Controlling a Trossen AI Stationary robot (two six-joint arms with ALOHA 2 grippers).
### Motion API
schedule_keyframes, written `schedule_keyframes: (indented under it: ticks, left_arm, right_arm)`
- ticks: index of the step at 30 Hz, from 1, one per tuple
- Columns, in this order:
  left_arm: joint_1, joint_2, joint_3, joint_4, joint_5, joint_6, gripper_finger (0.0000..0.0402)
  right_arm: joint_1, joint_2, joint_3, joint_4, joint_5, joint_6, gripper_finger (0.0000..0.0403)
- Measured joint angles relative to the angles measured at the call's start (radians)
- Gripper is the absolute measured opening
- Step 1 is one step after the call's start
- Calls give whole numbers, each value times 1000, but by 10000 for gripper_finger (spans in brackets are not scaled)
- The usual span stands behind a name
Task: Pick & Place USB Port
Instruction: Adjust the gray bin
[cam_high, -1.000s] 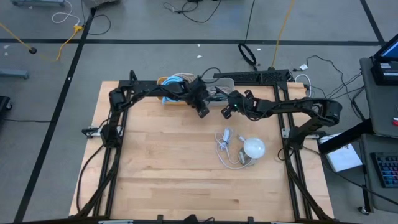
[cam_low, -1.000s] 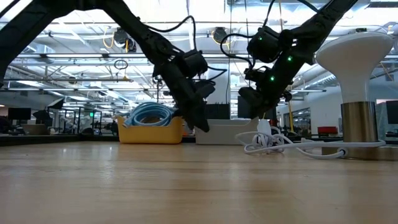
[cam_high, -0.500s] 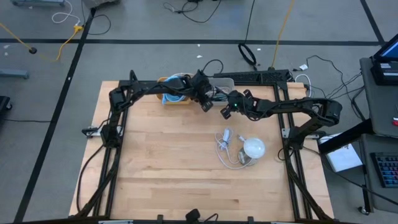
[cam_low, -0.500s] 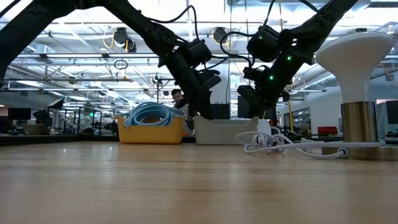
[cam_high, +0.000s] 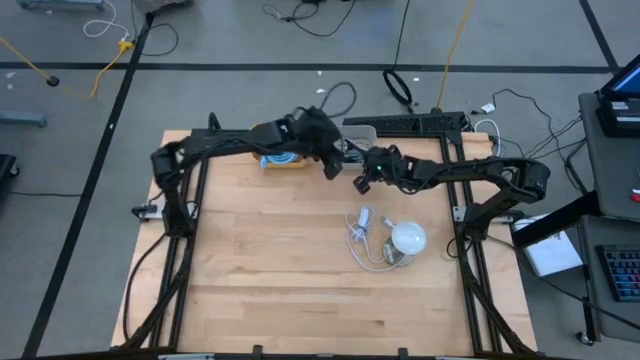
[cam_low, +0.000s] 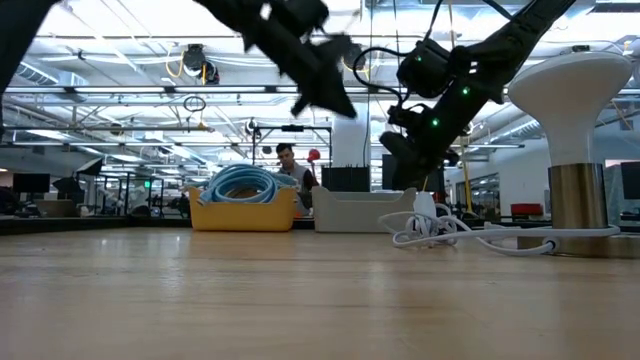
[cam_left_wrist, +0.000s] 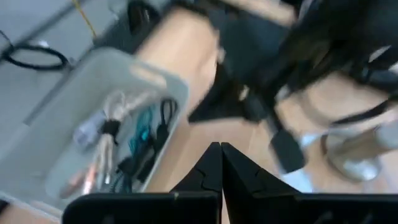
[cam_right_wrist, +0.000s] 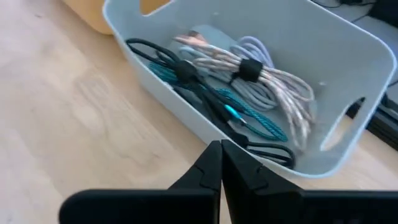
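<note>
High view, white lamp (cam_high: 408, 238), cord (cam_high: 362, 238), grey bin (cam_high: 358, 138), yellow basket (cam_high: 281, 159)

I note a pale grey bin (cam_right_wrist: 186, 93) holding white (cam_right_wrist: 273, 84), teal (cam_right_wrist: 249, 118) and black cables (cam_right_wrist: 155, 53). Yellow bin (cam_low: 243, 211) with light blue cable coil (cam_low: 240, 183); light wood table (cam_high: 280, 270), white lamp (cam_high: 408, 238).

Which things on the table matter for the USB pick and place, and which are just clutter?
Job:
grey bin of bundled cables
left gripper, shut, raised near the bin
right gripper, shut, at the bin's edge

Lying about:
yellow bin with blue cable
white lamp and its cord
</note>
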Motion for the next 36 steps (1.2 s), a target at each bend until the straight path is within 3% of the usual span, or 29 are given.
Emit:
schedule_keyframes:
  ticks: [7,12,17,27,36]
  left_arm:
    - [-30,-135,1,2,-40,-49,0]
    - [-55,-178,1,-12,-47,-61,0]
    - [-88,-188,-1,-44,-50,-66,0]
    - [-142,-215,0,-57,-73,-74,0]
    - [-146,-239,0,-85,-93,-62,0]
  right_arm:
    - [6,15,0,47,-109,-4,0]
    - [12,24,1,66,-128,-29,0]
    - [19,111,68,57,-181,-36,0]
    - [99,311,356,-93,-66,-147,0]
    - [63,313,370,-257,-24,-102,0]
